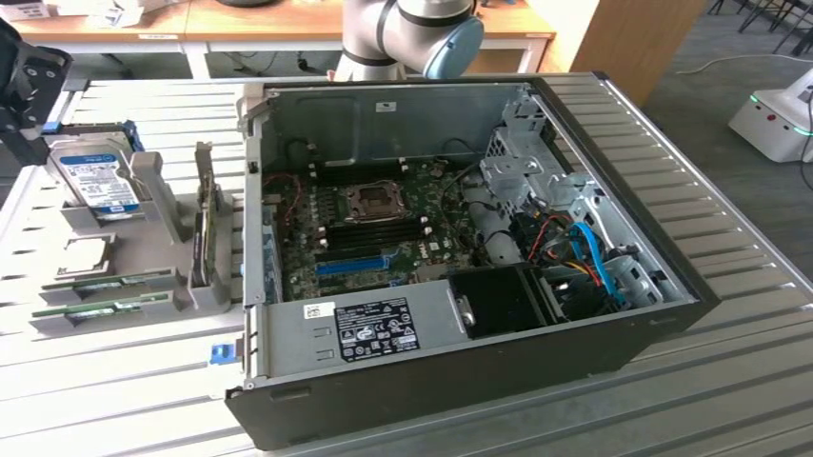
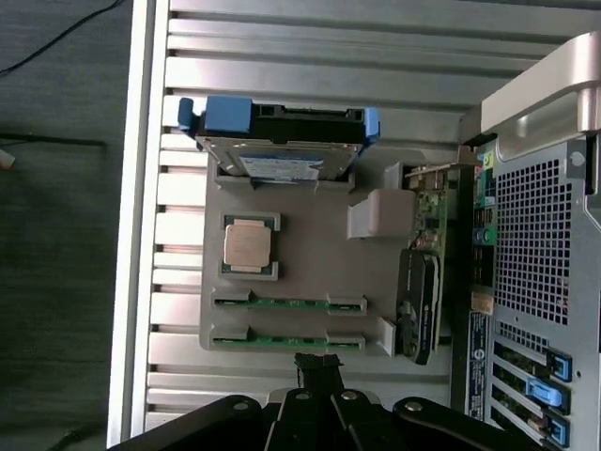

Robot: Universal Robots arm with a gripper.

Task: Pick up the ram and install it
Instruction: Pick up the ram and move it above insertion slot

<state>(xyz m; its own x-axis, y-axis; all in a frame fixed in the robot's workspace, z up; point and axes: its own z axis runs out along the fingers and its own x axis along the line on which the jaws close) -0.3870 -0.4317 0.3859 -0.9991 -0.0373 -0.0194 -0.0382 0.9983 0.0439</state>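
Near grey tray [image 2: 315, 249] | jaws closed, empty | ram [image 2: 288, 340] slotted nearby | drive [image 2: 282, 167] label unreadable

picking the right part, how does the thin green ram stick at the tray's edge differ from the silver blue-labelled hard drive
The ram stick is thin, narrow and green; the hard drive is a thick silver block, much bigger. The drive carries blue side rails; the ram none. Both sit slotted in the grey tray.

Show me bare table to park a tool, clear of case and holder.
Free: table slats on the exterior view's right of the PC case, and those on the near side of the parts holder. Crowded: holder full with hard drive, CPU, ram; only a slim gap to the case.
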